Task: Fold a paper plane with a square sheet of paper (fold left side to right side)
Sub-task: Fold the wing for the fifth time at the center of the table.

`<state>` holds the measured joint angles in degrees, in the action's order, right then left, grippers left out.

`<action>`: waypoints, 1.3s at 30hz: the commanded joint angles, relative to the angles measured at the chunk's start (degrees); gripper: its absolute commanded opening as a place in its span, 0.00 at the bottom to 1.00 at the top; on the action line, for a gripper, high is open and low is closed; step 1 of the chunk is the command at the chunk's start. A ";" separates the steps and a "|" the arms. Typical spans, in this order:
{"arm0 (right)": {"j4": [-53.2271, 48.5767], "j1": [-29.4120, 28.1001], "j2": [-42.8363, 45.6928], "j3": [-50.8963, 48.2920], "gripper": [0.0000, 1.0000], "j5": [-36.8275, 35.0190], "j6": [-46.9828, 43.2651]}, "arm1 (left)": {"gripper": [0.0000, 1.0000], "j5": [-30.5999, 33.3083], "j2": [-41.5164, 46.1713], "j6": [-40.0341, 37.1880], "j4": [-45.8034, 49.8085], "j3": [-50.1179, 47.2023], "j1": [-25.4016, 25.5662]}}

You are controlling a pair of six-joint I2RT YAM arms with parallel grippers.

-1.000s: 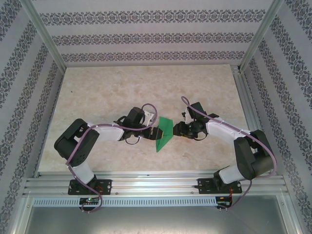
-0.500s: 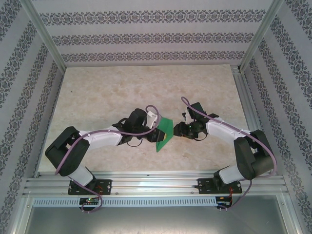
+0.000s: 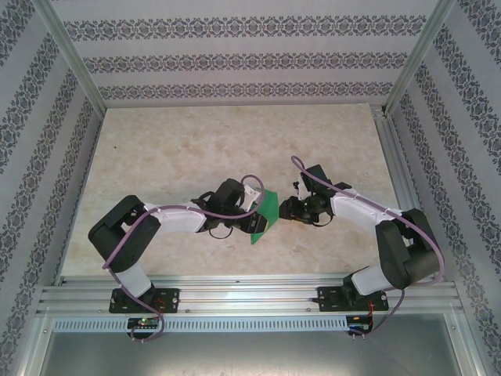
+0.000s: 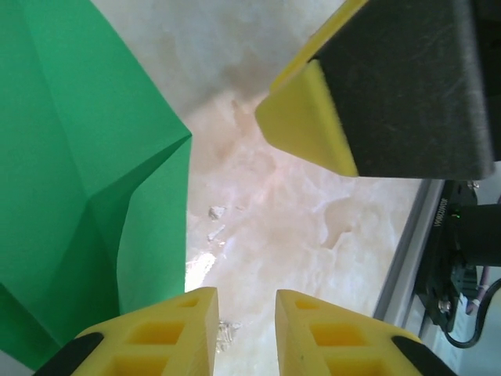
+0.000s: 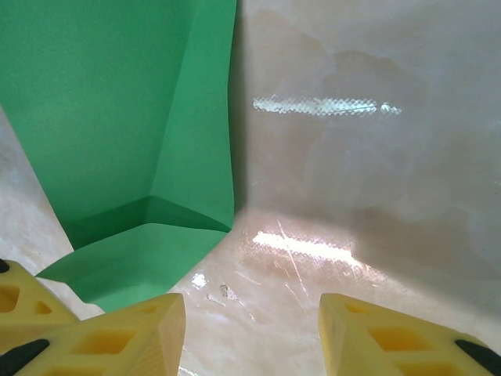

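Note:
The green sheet of paper lies creased at the table's middle, between my two grippers. In the right wrist view a low flap of the sheet rests on the table while a larger part rises behind it. My left gripper hovers over the sheet's left part. Its yellow fingertips stand a narrow gap apart over bare table, the paper just to their left. My right gripper sits at the sheet's right edge, half open with nothing between its fingers. One right finger shows in the left wrist view.
The marble-patterned tabletop stretches away behind and to both sides. Patterned walls and a metal frame post enclose it. A metal rail runs along the near edge by the arm bases.
My left arm has reached further right over the paper, and its jaws have narrowed from wide to a small gap. The right arm has stayed put.

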<state>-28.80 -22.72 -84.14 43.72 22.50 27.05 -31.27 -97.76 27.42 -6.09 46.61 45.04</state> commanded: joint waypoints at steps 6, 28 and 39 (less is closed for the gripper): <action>0.43 0.48 1.55 -0.41 0.48 0.37 0.56 | 0.23 2.87 -1.46 -0.35 -1.45 -0.05 -0.99; 15.34 -1.79 -3.89 -2.50 0.45 8.09 14.32 | 0.18 1.62 -5.34 0.80 -7.73 -2.92 -3.11; 19.32 -3.38 -7.55 -1.01 0.38 9.87 18.25 | 0.18 2.16 -6.74 -0.17 -7.18 -2.93 -3.07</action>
<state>-12.27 -25.52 -91.18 41.50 31.03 43.48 -28.69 -102.78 27.70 -11.38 43.59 42.37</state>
